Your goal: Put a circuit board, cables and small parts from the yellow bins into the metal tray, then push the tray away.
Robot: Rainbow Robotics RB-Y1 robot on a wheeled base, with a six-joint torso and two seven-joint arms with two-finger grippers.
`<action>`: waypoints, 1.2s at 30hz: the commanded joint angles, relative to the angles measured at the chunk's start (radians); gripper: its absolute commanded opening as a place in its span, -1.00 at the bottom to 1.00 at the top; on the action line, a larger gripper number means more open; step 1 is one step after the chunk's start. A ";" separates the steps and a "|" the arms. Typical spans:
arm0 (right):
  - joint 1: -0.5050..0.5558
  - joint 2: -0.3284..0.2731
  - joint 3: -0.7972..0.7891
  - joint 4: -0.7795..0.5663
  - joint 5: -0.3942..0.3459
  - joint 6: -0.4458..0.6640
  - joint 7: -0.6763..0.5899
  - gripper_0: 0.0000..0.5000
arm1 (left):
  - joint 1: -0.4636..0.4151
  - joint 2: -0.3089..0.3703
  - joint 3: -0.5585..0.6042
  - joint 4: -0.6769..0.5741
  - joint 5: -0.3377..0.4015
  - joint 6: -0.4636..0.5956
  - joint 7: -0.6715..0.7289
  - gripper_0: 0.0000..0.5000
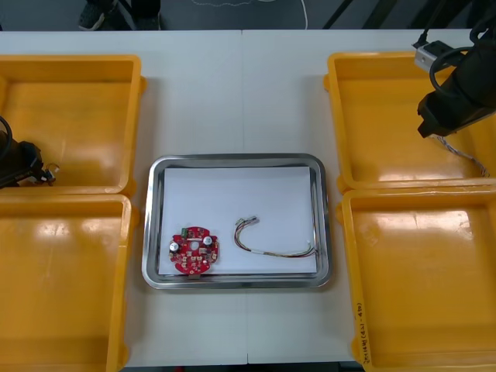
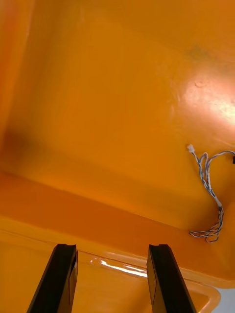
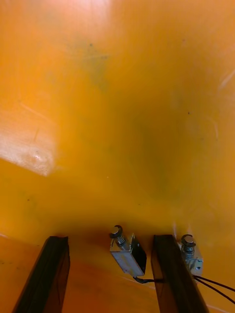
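Left wrist view: left gripper (image 3: 108, 240) has its jaws released, fingers spread. One small metal part (image 3: 128, 250) lies on the bin floor between them, closer to one finger than the other. We can't tell whether it touches that finger. A second metal part (image 3: 192, 255) sits just outside that same finger, with black leads (image 3: 218, 287) trailing off it.

Right wrist view: right gripper (image 2: 111, 247) is also released, with nothing between the fingers. The blue and white cable (image 2: 209, 195) lies loosely looped on the bin floor, past the fingertips and off to one side, well apart from both.

Front view: the metal tray (image 1: 153, 225) sits between the bins and is white inside. The red circuit board (image 1: 194, 249) and a thin cable (image 1: 273, 242) lie in it, apart from each other.

Writing: we see small dark marks on the rim of the near right bin (image 1: 362, 341), too small to read.

Pose: the left arm comes in from the table's left edge, its gripper low in the far left bin (image 1: 77, 63) by that bin's near wall. The right arm reaches in from the right, over the far right bin (image 1: 338, 116).
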 commanded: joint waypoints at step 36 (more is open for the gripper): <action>0.049 -0.095 -0.117 0.362 0.021 -0.439 0.410 0.65 | -0.044 0.045 0.107 -0.348 -0.021 0.250 -0.009 -1.00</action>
